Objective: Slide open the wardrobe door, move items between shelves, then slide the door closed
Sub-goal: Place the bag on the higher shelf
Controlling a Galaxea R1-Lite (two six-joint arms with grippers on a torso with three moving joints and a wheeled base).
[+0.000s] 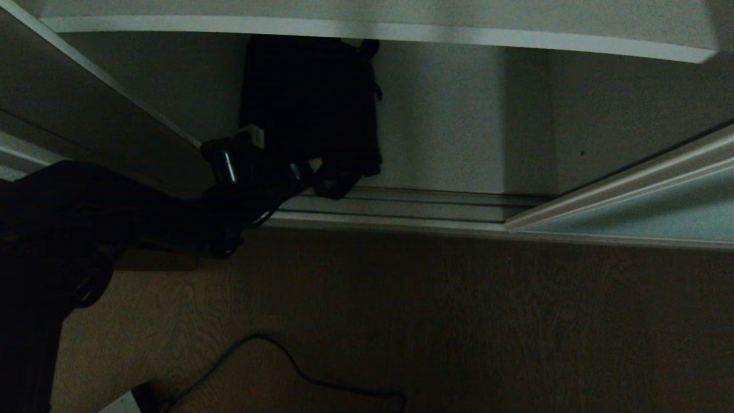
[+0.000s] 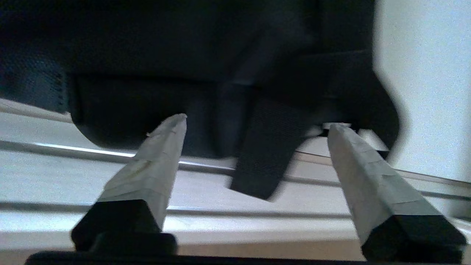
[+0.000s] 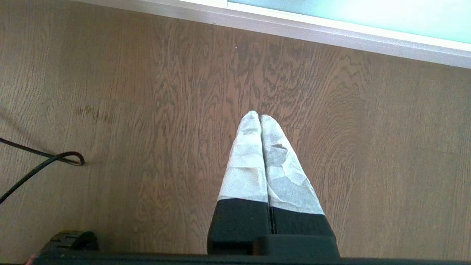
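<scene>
Black bag (image 1: 312, 103): stands on wardrobe bottom, its strap (image 2: 265, 154) draped over floor track (image 1: 413, 203). My left gripper (image 2: 254, 129): spread wide at its base, holding nothing. Step, I judge: bag set down; next, draw clear without snagging strap. Sliding door (image 1: 642, 212): open, at right. My right gripper (image 3: 260, 119): closed, over floor.

Left gripper (image 2: 257, 123) fingers spread wide, holding nothing; black fabric bag (image 2: 184, 66) just ahead of the fingertips, its strap (image 2: 265, 154) hanging between them over the ribbed floor track (image 2: 55, 176).
</scene>
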